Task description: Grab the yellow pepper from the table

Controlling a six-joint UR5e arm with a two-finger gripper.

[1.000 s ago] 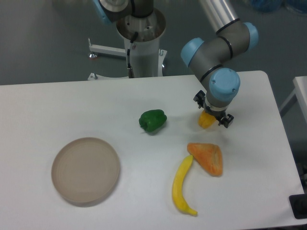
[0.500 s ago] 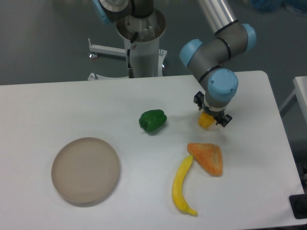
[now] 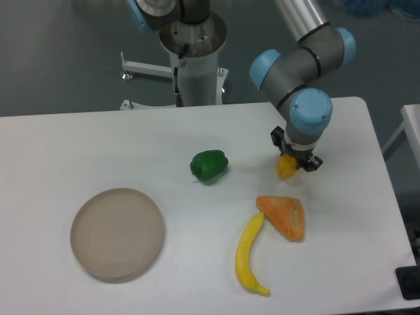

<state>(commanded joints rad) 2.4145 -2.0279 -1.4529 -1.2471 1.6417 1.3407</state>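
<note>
One step looks nearly done: on the table (image 3: 79,144), right of the green pepper (image 3: 209,165), the gripper (image 3: 293,164) is down over the yellow pepper (image 3: 285,168) with its fingers on both sides. I cannot tell if they already clench it. Lifting is left.

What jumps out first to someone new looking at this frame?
The arm's blue-capped wrist, right of center, with the gripper down over the yellow pepper; whether it grips is unclear. Next, the green pepper mid-table, then the banana beside the orange wedge at front right, and the round dish at front left.
</note>
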